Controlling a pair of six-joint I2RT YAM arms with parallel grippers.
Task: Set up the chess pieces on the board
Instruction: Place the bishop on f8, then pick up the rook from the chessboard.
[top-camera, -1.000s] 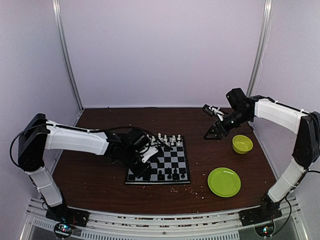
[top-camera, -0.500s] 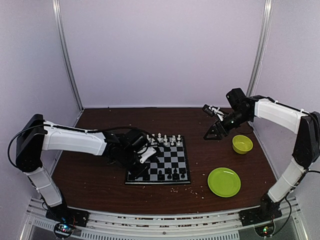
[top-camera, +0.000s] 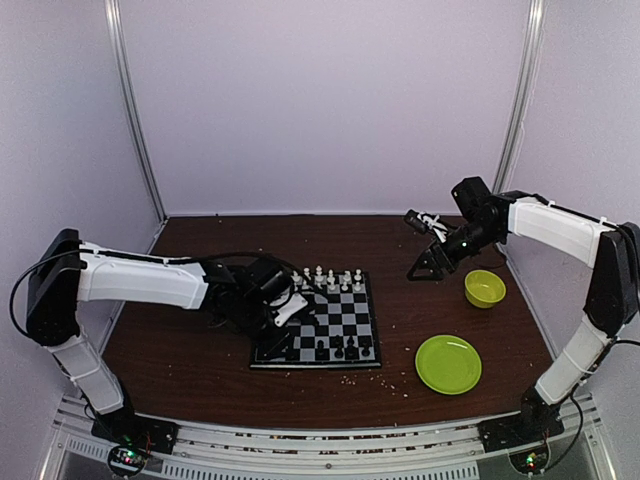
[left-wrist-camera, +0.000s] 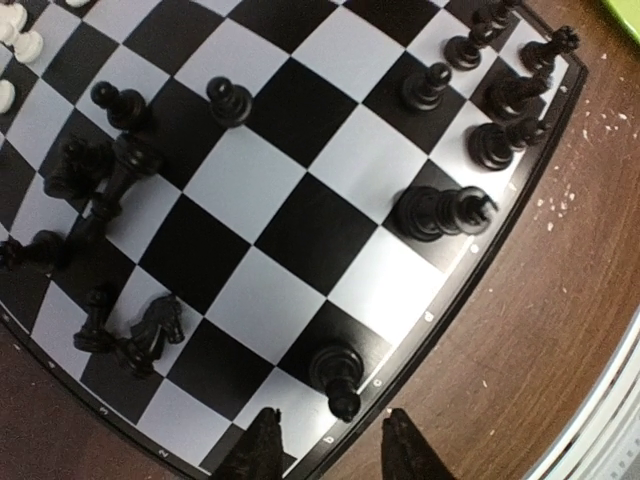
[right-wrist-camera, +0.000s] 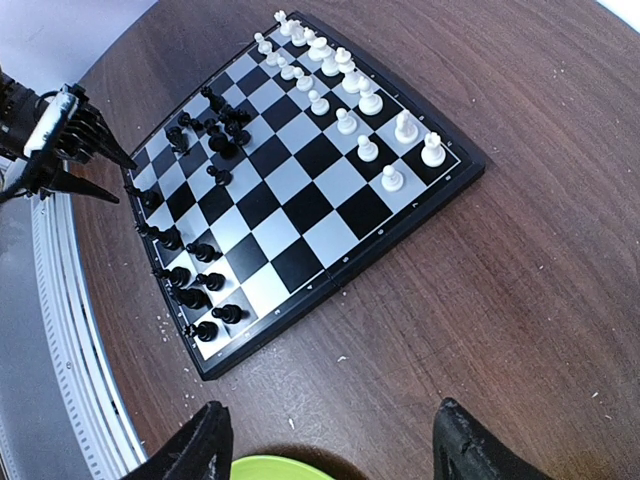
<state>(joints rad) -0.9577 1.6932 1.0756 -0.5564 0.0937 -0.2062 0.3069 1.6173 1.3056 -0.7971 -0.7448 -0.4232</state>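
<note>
Chess pieces (left-wrist-camera: 440, 212): black one (left-wrist-camera: 337, 372) upright at board (left-wrist-camera: 300, 235) rim; L hand (left-wrist-camera: 333, 455) parted, empty; R hand (right-wrist-camera: 325, 440) wide.

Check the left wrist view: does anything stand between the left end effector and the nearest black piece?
Nothing visible does. The left end effector is open, and the black piece stands just beyond it on an edge square of the board, with only bare board between them.

Black chess pieces (left-wrist-camera: 130, 160) crowd board (left-wrist-camera: 262, 300) corner and edge, middle open
</note>
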